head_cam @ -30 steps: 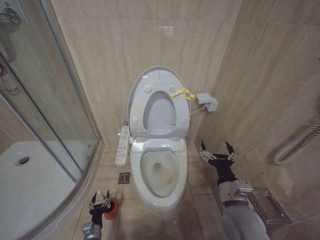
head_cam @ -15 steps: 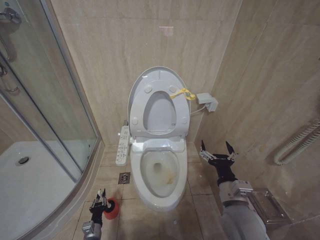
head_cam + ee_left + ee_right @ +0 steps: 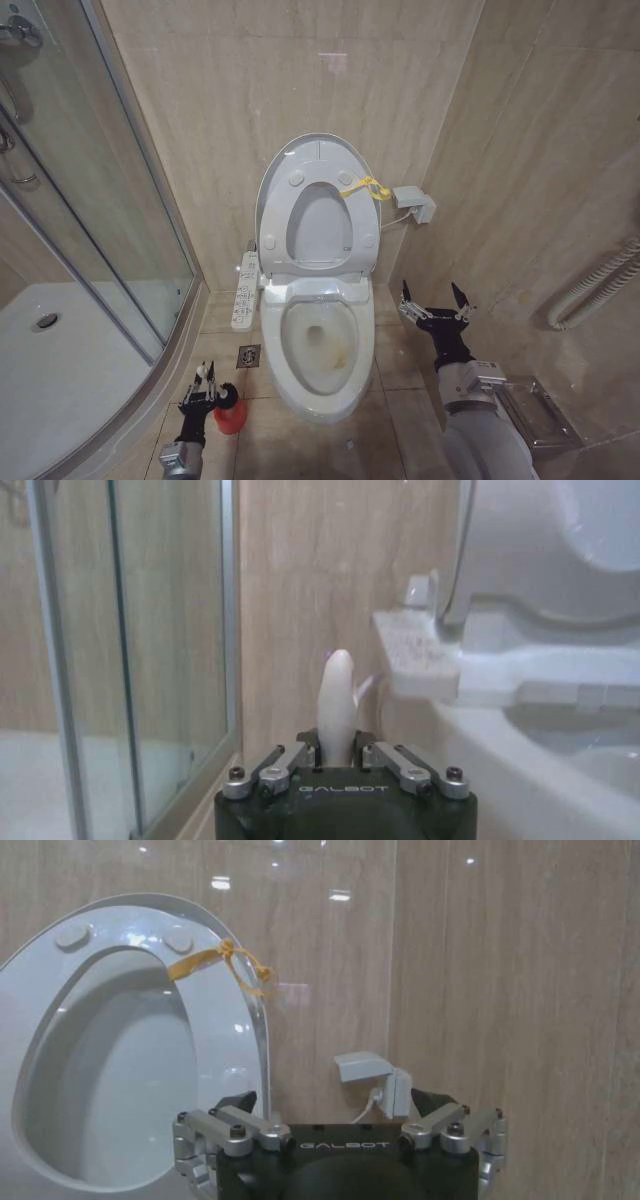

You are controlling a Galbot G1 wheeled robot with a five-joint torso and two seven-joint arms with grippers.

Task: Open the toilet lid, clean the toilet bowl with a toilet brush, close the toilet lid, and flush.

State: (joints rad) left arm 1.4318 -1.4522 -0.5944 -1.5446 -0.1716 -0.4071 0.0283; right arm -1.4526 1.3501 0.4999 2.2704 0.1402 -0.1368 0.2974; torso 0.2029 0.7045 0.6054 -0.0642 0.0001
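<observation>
The toilet lid [image 3: 318,158] stands raised against the wall, the ring seat up with it, and its yellow strap [image 3: 222,960] hangs at the edge. Below, the toilet bowl [image 3: 320,345] lies uncovered, yellowish inside. On the floor to its left stands the red holder [image 3: 230,416]. Just above the holder, my left gripper [image 3: 205,384] is shut on the white handle of the toilet brush [image 3: 338,694], which sticks up between the fingers. The bristle head shows at the holder's mouth. My right gripper [image 3: 435,300] hangs open to the right of the bowl, holding nothing.
A glass shower screen [image 3: 100,200] and white shower tray [image 3: 60,380] close off the left. The control panel [image 3: 243,290] juts from the bowl's left side, with a floor drain [image 3: 248,356] below it. A wall box [image 3: 413,203] and grey hose [image 3: 600,285] are on the right.
My left gripper's fingers have closed on the brush handle and the gripper has risen slightly above the red holder. The right arm has stayed still.
</observation>
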